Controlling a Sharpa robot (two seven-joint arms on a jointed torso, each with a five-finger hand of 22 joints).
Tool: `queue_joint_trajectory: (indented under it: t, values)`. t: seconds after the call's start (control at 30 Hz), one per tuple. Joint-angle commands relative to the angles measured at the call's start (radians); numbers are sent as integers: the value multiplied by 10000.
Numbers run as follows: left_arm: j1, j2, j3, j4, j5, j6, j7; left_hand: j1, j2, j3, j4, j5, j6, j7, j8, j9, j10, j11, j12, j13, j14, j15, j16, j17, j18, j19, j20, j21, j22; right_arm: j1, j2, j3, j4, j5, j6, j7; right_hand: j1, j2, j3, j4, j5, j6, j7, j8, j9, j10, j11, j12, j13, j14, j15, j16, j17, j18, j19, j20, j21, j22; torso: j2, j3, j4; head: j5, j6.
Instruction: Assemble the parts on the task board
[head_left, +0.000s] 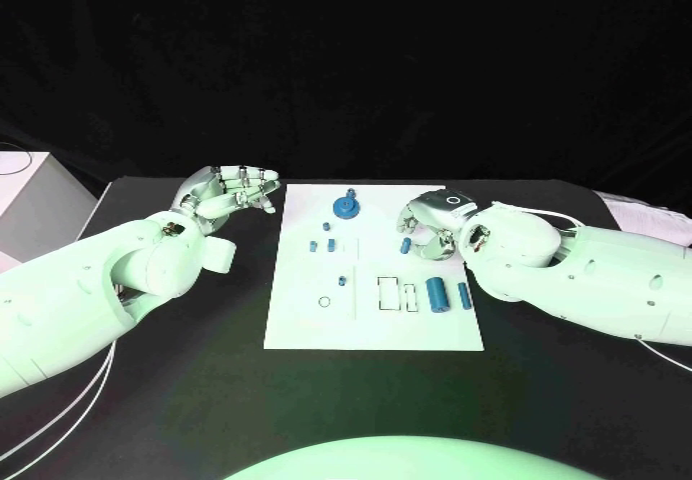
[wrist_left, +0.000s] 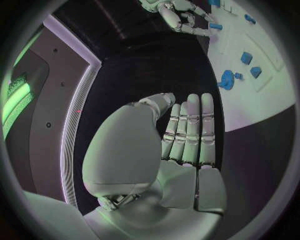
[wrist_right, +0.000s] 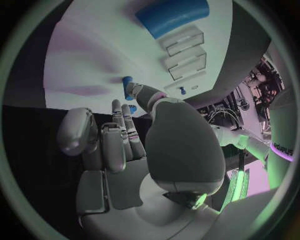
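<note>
Right hand (head_left: 433, 226) over the task board's (head_left: 374, 330) right edge reaches for a small blue part (wrist_right: 127, 88), likely to pick it up; left hand (head_left: 231, 192) idle, holding nothing, left of board.

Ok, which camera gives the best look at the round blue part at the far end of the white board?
The head view: the round blue part sits unobstructed at the far end of the task board. The left wrist view also shows it, small and bent near the circle's rim. In the right wrist view I cannot pick it out.
</note>
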Motion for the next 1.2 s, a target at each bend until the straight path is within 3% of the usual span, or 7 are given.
queue_joint_trajectory:
  t: [0.03,0.43,0.83,1.0,1.1,1.2]
  values:
    - [-8,6,8,23,54,114,55,56,-5,-51,19,35,-66,21,9,-16,-80,9,-28,-11,-38,58,-37,-5,123,-14,55,-48,-10,-2,77,-7,-111,59,470,141,45,48,41,85,-28,133,-16,17,-12,109,-10,78,17,388,-68,-10,-6,89,59,-28,-67,-3,0,0,6,5,-12]
    - [-9,5,8,22,55,108,52,54,-1,-62,24,35,-76,22,20,-18,-108,14,-17,-21,-45,64,-43,0,123,-18,63,-57,-14,-42,295,-40,-318,232,393,239,-23,202,731,464,-45,752,68,254,74,724,-137,96,9,409,-179,18,28,77,128,-135,-41,37,3,0,4,4,-60]
    - [-9,1,8,12,55,100,44,54,-1,-62,24,35,-76,22,20,-18,-108,14,-17,-21,-45,64,-43,0,123,-18,63,-57,-14,-91,340,-56,-320,318,247,238,-72,291,947,629,-140,1138,1,471,210,1202,-241,126,39,430,-263,58,84,63,176,-221,14,98,-5,0,0,7,-101]
    - [-9,0,8,5,55,93,42,58,6,-62,25,37,-77,22,27,-18,-116,14,-9,-24,-47,65,-45,2,125,-20,65,-61,-16,-101,327,-58,-304,181,-9,117,111,602,1069,579,-126,1420,-74,696,359,1593,-361,206,115,446,-360,90,136,47,216,-308,107,187,-7,1,-3,8,-102]
    - [-9,1,8,3,55,92,42,58,6,-62,25,37,-77,22,27,-18,-116,14,-9,-24,-47,65,-45,2,125,-20,65,-61,-16,-108,317,-58,-290,50,-288,31,317,832,1273,445,-468,1451,-91,806,462,1777,-410,197,166,462,-411,122,195,28,243,-366,181,260,-6,1,-5,8,-99]
    - [-9,8,8,-2,55,91,43,58,6,-62,25,37,-77,22,27,-18,-116,14,-9,-24,-47,65,-45,2,125,-20,65,-61,-16,-116,289,-58,-252,-94,-700,-46,376,904,1420,380,-599,1446,-96,857,517,1857,-424,181,193,476,-423,153,250,8,268,-385,268,339,-9,2,-1,7,-91]
